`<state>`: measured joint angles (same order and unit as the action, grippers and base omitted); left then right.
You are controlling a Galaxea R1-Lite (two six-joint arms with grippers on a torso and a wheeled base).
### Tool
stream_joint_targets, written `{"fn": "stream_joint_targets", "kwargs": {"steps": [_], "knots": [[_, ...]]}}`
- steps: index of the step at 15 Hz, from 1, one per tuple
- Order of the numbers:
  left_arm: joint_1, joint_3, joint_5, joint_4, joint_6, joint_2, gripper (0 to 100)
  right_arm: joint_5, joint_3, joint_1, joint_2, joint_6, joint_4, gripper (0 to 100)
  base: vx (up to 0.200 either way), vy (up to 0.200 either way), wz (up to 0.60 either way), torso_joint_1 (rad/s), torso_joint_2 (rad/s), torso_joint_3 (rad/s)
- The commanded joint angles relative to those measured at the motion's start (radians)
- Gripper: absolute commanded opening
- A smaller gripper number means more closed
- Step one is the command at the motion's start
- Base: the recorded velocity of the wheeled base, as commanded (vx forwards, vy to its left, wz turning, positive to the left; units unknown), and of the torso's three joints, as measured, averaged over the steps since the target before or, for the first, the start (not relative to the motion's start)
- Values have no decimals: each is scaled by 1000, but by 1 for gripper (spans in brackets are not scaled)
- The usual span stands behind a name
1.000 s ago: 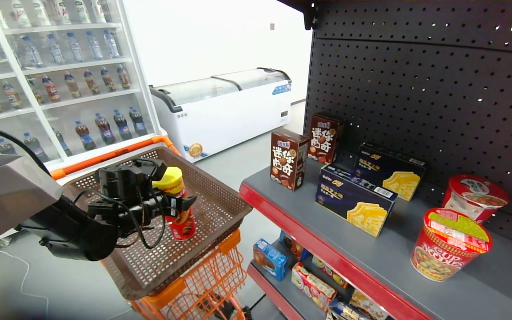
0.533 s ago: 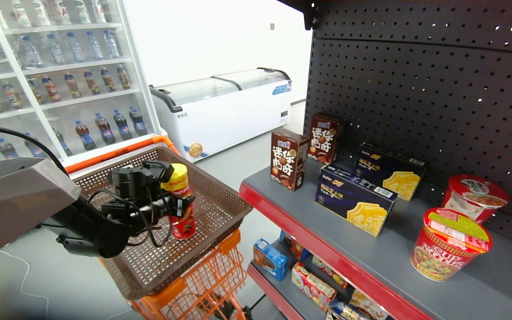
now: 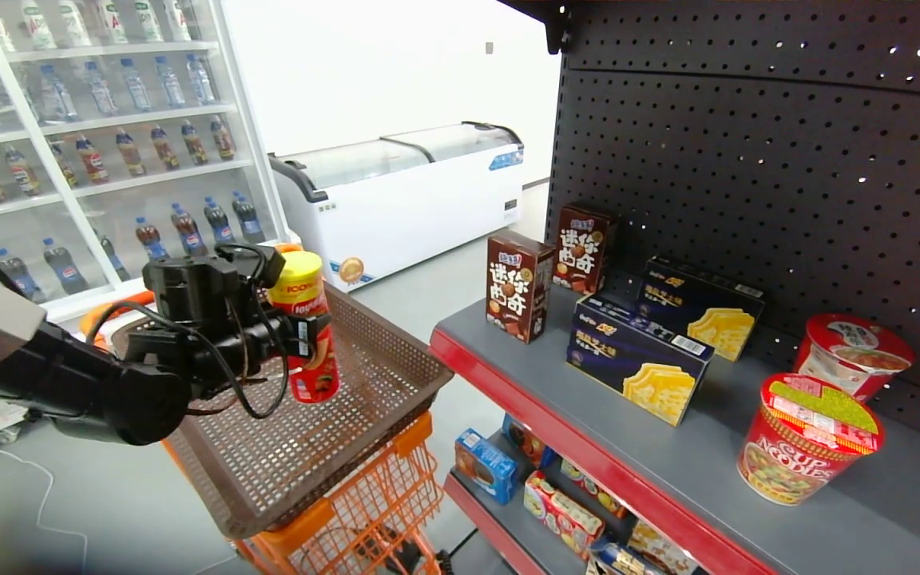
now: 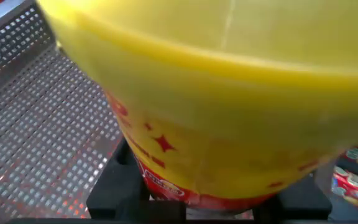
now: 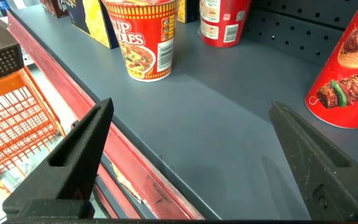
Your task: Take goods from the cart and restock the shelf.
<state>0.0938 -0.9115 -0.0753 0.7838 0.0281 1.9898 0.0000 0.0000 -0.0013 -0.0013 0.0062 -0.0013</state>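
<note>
Where we stand, the shelf [image 3: 628, 455] takes up the most room: a grey deck with a red front edge and a black pegboard back. Well beyond the shelf's far end stand a glass-doored drinks cooler [image 3: 93, 136] and a white chest freezer [image 3: 404, 192]. Just off the shelf's front edge, toward that far end, sits the orange cart [image 3: 372, 495]. It carries a brown perforated basket [image 3: 396, 351], whose rim comes near the shelf's red edge without touching it.

On the shelf at the far end, two brown biscuit boxes [image 3: 517, 286] stand upright. Next along, two dark blue boxes [image 3: 640, 358] lie one behind the other, the rear one by the shelf's back. Toward the shelf's near end are two red noodle cups [image 3: 807, 438], one at the front and one by the pegboard. On the tier below the shelf lie small packets [image 3: 560, 511].

Our task item, a red chips can [image 3: 315, 379] with a yellow lid, is off the shelf. It is held roughly upright over the basket, with its lid above the basket's rim. The left hand [image 3: 307, 339] is clamped on the can's middle. The right hand [image 5: 191, 109] hangs over the shelf's near end with its two fingers spread wide apart.
</note>
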Motion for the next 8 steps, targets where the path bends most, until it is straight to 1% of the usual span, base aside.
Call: {"fn": "stream_joint_targets", "kwargs": {"steps": [1, 2, 3, 4, 5, 6, 7, 8], "knots": [[1, -10, -8, -101, -16, -193, 0, 0, 0, 0, 1, 0, 0, 100, 0, 0, 0, 0, 0, 0], [1, -3, -9, -124, -19, -241, 0, 0, 0, 0, 1, 0, 0, 100, 0, 0, 0, 0, 0, 0], [7, 6, -26, -156, -16, -281, 0, 0, 0, 0, 1, 0, 0, 100, 0, 0, 0, 0, 0, 0], [20, 20, -52, -175, -20, -313, 0, 0, 0, 0, 1, 0, 0, 100, 0, 0, 0, 0, 0, 0], [47, 66, -63, -183, -56, -396, 0, 0, 0, 0, 1, 0, 0, 100, 0, 0, 0, 0, 0, 0], [83, 85, -72, -192, -97, -470, 0, 0, 0, 1, 1, 0, 0, 100, 0, 0, 0, 0, 0, 0], [95, 100, -78, -219, -102, -514, 0, 0, 0, 1, 1, 0, 0, 100, 0, 0, 0, 0, 0, 0], [98, 123, -93, -248, -89, -546, 0, 0, 0, 0, 1, 0, 0, 100, 0, 0, 0, 0, 0, 0]]}}
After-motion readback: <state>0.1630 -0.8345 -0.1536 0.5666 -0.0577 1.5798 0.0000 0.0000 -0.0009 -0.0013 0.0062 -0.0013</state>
